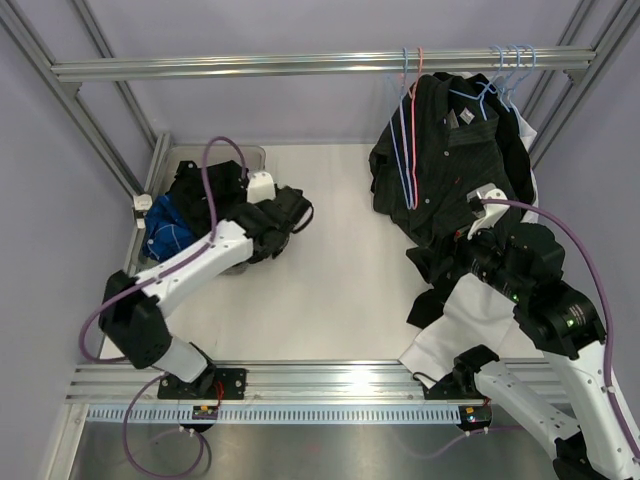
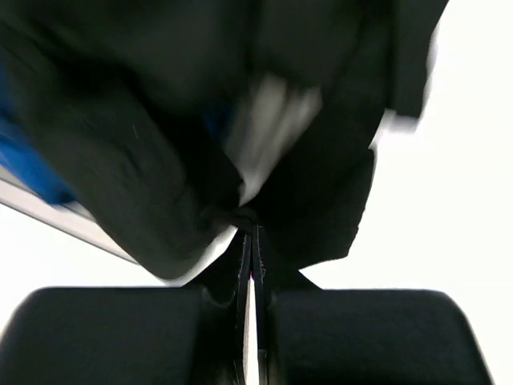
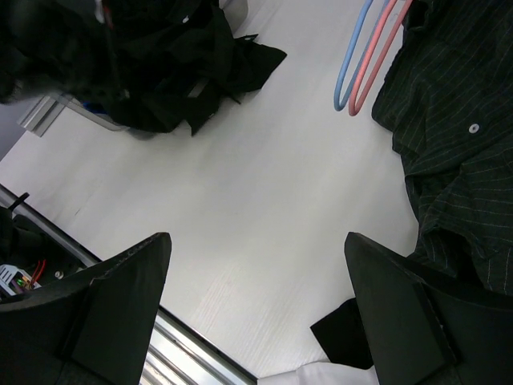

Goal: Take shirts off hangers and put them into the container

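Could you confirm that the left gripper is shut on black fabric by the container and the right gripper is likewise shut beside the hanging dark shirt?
Not quite: the right gripper is open, its jaws wide apart and empty, as the right wrist view shows. The rest holds: the left gripper is shut on the black shirt by the container.

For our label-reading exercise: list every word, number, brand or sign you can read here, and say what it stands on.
No text can be read in any view.
Pale collar tag on the hanging dark shirt: too small to read.
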Available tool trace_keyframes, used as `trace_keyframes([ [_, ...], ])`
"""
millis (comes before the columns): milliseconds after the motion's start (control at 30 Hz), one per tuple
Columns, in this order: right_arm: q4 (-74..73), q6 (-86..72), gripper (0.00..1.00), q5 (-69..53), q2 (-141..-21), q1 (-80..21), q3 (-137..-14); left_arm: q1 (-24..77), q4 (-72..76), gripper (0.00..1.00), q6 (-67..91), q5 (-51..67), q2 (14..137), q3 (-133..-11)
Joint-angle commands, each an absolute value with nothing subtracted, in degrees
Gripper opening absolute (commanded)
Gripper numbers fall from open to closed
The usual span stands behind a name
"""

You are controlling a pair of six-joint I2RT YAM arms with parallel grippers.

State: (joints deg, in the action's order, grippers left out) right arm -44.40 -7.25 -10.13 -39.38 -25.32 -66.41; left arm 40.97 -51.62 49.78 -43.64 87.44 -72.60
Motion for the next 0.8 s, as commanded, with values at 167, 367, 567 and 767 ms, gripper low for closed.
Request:
trace_keyframes([
  [167,-44.6,-6.6,0.99,-10.0,-41.4,-25.1,-69.4,23.0,-40.7,0.00,23.7,-52.1,76.6,-79.8],
  [367,-45.3,-7.5,0.99,-9.2,-41.1,-25.1,-69.9,12.0,-27.4,0.00,14.5,-49.3,81.7,-79.3],
  [567,-45.8,-8.2,0.99,-8.0,-41.7,-25.1,-70.4,7.1,-24.4,0.00,16.2,-44.6,94.5,-79.0],
  [767,-46.1,-8.7,1.00,-7.3,-42.5,-25.1,-69.9,5.5,-27.7,0.01,19.1,-41.2,106.1,-79.2],
])
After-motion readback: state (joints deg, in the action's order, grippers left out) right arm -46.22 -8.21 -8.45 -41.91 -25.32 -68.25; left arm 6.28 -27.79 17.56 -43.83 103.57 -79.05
